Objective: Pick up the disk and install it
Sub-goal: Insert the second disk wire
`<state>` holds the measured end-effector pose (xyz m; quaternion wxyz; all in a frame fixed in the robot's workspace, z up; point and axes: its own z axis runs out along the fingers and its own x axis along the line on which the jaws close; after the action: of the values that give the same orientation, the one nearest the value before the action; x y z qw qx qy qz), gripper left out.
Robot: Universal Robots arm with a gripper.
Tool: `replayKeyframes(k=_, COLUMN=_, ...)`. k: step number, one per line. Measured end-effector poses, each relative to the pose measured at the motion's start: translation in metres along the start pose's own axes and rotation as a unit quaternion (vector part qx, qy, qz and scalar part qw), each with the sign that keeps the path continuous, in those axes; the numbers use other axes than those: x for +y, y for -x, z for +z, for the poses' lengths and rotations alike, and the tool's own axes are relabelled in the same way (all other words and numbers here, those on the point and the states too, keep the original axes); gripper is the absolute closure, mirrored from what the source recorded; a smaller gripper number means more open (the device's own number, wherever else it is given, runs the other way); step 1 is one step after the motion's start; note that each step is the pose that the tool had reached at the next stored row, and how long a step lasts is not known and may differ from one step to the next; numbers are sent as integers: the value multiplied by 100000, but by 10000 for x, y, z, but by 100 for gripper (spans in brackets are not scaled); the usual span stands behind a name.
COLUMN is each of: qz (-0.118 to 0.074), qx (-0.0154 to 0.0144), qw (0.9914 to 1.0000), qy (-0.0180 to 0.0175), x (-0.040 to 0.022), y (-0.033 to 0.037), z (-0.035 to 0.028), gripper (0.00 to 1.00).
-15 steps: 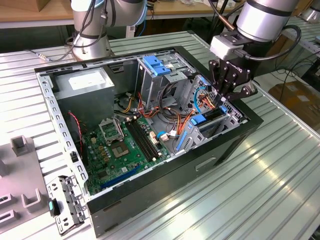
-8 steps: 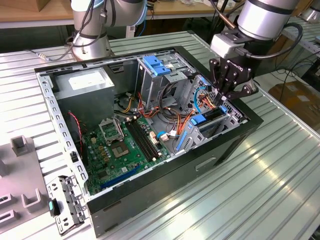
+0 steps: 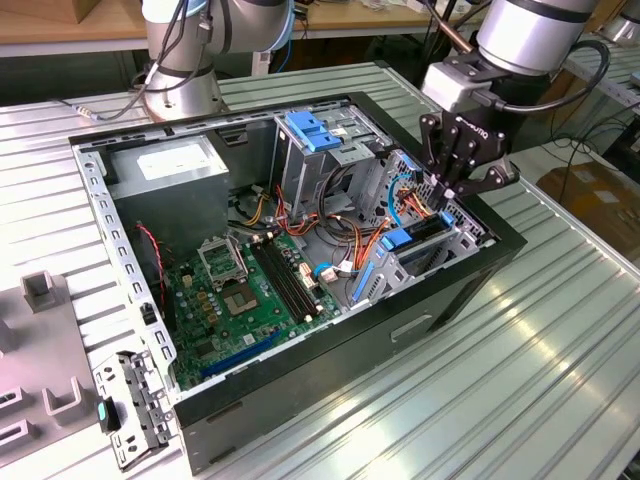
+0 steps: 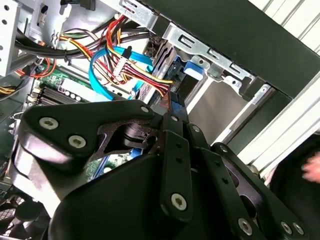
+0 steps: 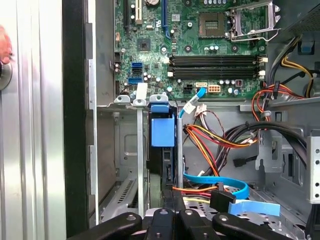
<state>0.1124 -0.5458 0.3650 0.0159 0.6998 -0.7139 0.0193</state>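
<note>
Closest in both wrist views, black linkage bars of the gripper [image 4: 172, 122], cut off by the frame edge; fingers [image 5: 167, 192] drawn close together and shut at the end of the disk's carrier, though the fingertips half lost behind the black links. Seen edge-on there — blue carrier rail and tab plain, silver body and label hidden; standing upright inside the grey metal drive cage [image 5: 125, 145], partly sunk into its slot, lower part not visible. Just beside it, a tangle of red, yellow and orange power cables [image 5: 210, 137] and a flat blue data cable [image 5: 220, 180], crossing near the gripper and masking the cage floor.

Farther in, the green motherboard [image 5: 200, 30] with memory slots and bare processor socket, its top cropped by the frame.

In the exterior view, gripper [image 3: 450, 190] lowered over the cage at the open computer case [image 3: 330, 330] corner toward the exterior view's right; disk's carrier there plainly visible, its black edge between blue end tabs. Beyond, a grey power supply box [image 3: 170, 170] with white sticker; a second robot base [image 3: 180, 90] behind the case, upper part cut off; everything resting on the ribbed metal tabletop [image 3: 540, 340].
</note>
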Motion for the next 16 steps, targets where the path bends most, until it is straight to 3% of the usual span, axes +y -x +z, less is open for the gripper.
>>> replayKeyframes(k=9, qz=6, qx=-1, qw=100000, qy=0, x=170, y=-4, z=3, gripper=89)
replayKeyframes(k=13, qz=5, qx=7, qw=100000, qy=-2, x=185, y=-4, z=2, gripper=89)
replayKeyframes(k=16, qz=7, qx=8, qw=100000, qy=-1, x=184, y=-9, z=-117, gripper=89)
